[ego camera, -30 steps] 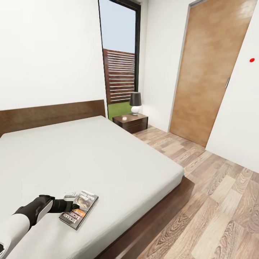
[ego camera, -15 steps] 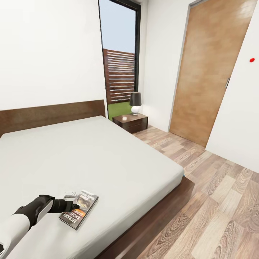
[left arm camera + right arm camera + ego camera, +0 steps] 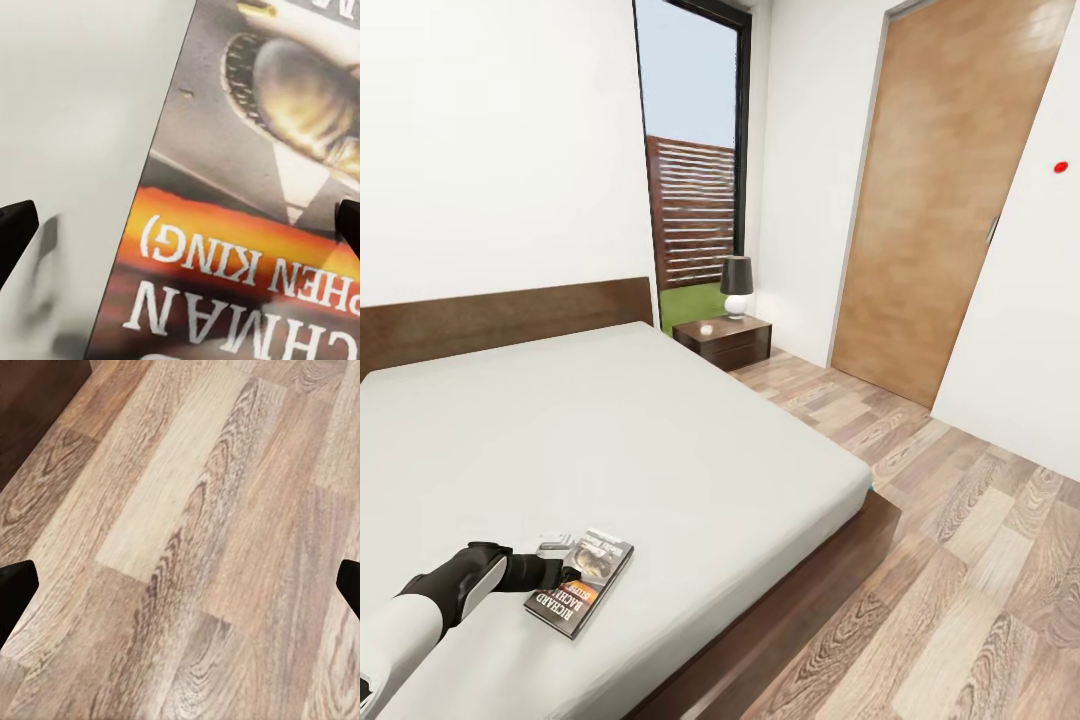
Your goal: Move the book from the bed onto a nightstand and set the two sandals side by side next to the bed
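The book [image 3: 582, 580] lies flat on the bed [image 3: 620, 430], near the mattress's front edge, its dark cover with an orange band facing up. My left gripper [image 3: 565, 573] hovers low over the book's left edge, open. In the left wrist view the book [image 3: 255, 195] is seen from close up, and the left gripper [image 3: 180, 232] straddles its long edge with one fingertip [image 3: 15, 229] over the mattress and the other over the cover. The right gripper [image 3: 180, 585] is open above bare wood floor. The nightstand [image 3: 725, 340] stands beside the headboard's right end. The sandals are out of view.
A dark-shaded lamp [image 3: 737, 285] stands on the nightstand. A tall window [image 3: 695, 200] is behind it. A wooden door [image 3: 935, 200] is on the right wall. Plank floor [image 3: 960, 560] runs along the bed's right side.
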Tool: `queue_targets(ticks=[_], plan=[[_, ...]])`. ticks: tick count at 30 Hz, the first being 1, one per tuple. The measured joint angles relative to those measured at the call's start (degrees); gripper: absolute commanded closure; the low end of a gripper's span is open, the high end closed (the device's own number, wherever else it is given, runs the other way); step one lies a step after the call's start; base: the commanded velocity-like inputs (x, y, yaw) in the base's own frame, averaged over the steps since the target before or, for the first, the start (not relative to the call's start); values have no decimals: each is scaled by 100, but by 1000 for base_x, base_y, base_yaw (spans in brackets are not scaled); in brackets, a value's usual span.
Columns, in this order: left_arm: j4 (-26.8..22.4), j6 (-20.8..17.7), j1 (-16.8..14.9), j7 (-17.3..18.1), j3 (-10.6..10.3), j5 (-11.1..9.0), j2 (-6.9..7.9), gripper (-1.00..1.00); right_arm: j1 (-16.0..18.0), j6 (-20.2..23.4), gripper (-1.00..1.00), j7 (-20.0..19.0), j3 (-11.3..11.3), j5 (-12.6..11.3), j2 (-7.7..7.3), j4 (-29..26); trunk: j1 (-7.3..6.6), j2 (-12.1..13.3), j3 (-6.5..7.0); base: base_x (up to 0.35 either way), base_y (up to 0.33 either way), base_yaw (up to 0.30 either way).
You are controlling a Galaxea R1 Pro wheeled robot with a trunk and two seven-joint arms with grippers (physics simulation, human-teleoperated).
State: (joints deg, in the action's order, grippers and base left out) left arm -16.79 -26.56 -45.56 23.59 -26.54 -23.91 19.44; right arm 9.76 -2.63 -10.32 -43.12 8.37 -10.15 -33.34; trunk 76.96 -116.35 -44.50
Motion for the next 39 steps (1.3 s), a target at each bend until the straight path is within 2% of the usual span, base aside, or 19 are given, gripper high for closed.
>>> queue_targets(ticks=[13, 39], plan=[[3, 36, 6, 253, -48, 98, 2, -100, 0, 2, -100, 0, 0, 3, 0, 0, 1, 1, -1, 0, 0, 0], [-8, 40, 5, 293, -49, 102, 3, -100, 0, -1, -100, 0, 0, 5, 0, 0, 1, 1, 22, 0, -50, -78]])
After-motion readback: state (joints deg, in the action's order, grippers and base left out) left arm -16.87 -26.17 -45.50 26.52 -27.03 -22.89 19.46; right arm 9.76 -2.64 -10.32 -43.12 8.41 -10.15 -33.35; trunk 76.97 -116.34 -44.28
